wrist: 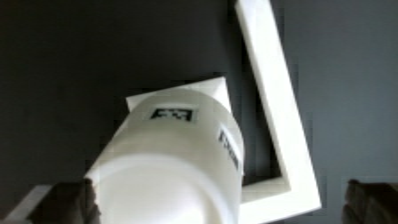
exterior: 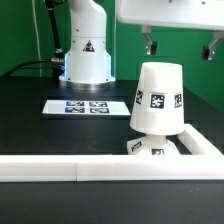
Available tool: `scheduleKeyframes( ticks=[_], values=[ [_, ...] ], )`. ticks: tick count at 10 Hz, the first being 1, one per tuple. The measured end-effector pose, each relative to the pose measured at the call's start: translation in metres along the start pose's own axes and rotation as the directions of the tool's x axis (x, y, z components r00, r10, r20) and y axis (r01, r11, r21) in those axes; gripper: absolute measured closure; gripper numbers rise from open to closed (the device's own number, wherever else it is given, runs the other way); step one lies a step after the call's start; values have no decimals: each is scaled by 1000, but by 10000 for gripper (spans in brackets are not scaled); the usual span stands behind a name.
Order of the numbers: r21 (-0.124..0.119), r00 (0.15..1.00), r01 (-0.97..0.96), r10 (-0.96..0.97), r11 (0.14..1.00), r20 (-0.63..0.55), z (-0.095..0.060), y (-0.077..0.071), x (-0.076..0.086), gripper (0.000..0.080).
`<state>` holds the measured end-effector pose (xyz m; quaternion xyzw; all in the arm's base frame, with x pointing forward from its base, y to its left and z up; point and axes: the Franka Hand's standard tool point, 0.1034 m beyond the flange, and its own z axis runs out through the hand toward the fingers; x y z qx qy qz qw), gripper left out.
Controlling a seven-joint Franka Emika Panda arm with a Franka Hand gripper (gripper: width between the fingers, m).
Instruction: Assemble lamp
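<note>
The tapered white shade point(exterior: 158, 97) stands upright, narrow end up, with square tags on its side. It sits over the stepped base point(exterior: 150, 149), which lies in the corner of the white bars. The bulb is hidden. My gripper point(exterior: 180, 50) hangs open and empty above the shade and does not touch it. In the wrist view the shade point(wrist: 169, 160) fills the space below my gripper point(wrist: 217, 205). One dark fingertip point(wrist: 64, 202) shows on either side of it.
Long white bars run along the front point(exterior: 90, 168) and the exterior view's right point(exterior: 203, 146), and show in the wrist view point(wrist: 269, 90). The marker board point(exterior: 88, 105) lies on the black table behind. The arm's white pedestal point(exterior: 86, 55) stands at the back.
</note>
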<state>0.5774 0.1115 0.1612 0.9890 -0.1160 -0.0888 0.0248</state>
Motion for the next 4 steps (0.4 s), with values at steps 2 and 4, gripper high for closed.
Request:
scheduleKeyframes(
  ticks=[2, 4],
  values=[
    [-5, 1000, -4, 4, 1000, -25, 9, -9, -5, 100],
    [-7, 1000, -4, 4, 1000, -22, 10, -8, -5, 100]
  ],
)
